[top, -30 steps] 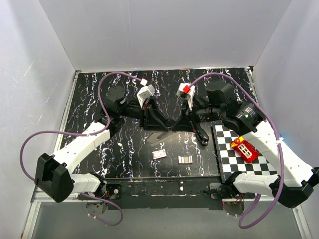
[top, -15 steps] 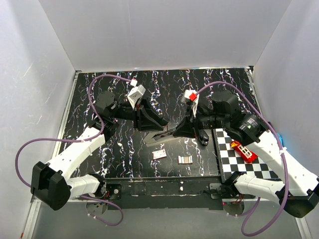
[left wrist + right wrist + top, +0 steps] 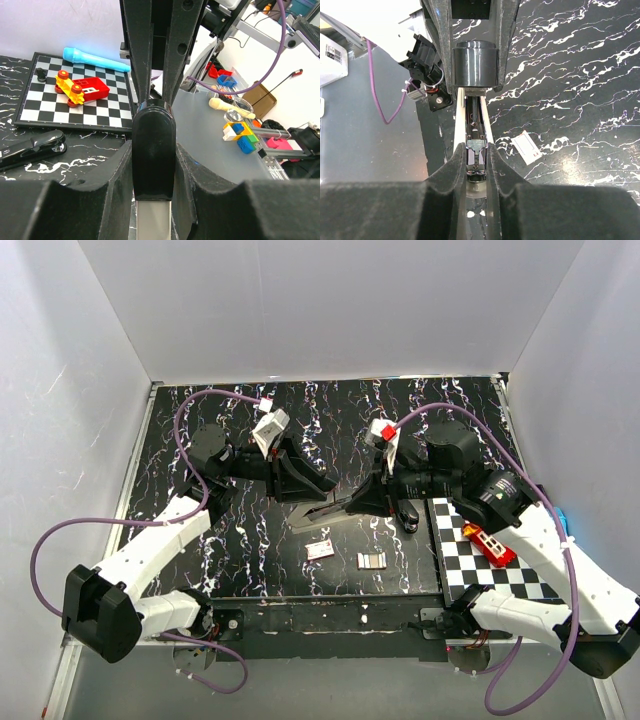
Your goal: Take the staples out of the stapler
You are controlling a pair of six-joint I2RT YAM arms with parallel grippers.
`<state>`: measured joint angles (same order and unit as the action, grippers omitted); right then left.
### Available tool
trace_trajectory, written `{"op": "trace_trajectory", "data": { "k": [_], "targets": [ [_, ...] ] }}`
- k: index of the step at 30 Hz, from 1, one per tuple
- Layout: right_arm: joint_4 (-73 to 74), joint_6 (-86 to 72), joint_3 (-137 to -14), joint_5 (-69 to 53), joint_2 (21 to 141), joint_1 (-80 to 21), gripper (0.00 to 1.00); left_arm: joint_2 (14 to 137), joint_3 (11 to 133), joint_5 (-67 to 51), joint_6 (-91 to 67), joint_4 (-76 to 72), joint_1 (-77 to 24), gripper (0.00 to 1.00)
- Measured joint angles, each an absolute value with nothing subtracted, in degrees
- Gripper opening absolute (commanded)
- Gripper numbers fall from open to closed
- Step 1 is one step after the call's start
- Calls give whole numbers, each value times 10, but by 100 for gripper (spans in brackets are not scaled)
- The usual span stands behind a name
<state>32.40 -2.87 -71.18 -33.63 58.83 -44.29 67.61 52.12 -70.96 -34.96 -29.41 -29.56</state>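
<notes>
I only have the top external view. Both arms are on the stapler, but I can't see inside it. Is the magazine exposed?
Observer: Yes. In the right wrist view the magazine channel lies open toward the camera, and the metal pusher sits in it. The right gripper has its jaws slightly open at the magazine channel. I cannot tell whether any staples remain.
Operator: Does the left arm really have the lid?
Observer: Yes. The left wrist view shows the left gripper with its jaws shut on the black stapler lid, one finger pressed against each side.
</notes>
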Motion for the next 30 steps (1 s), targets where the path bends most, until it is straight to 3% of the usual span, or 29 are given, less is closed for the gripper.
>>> {"op": "trace_trajectory", "data": {
  "k": [9, 19, 26, 28, 30],
  "targets": [
    [339, -32, -719, -329, 589, -444, 42, 676, 521, -709, -345, -296, -296, 0],
    [378, -26, -760, -314, 589, -444, 52, 679, 521, -708, -329, -282, -296, 0],
    [399, -23, -790, -303, 589, -444, 52, 681, 521, -703, -321, -270, -296, 0],
    [403, -25, -797, -291, 589, -444, 47, 681, 521, -699, -316, -266, -296, 0],
    [403, -31, -806, -274, 591, -444, 36, 681, 521, -689, -308, -255, -296, 0]
  ]
}}
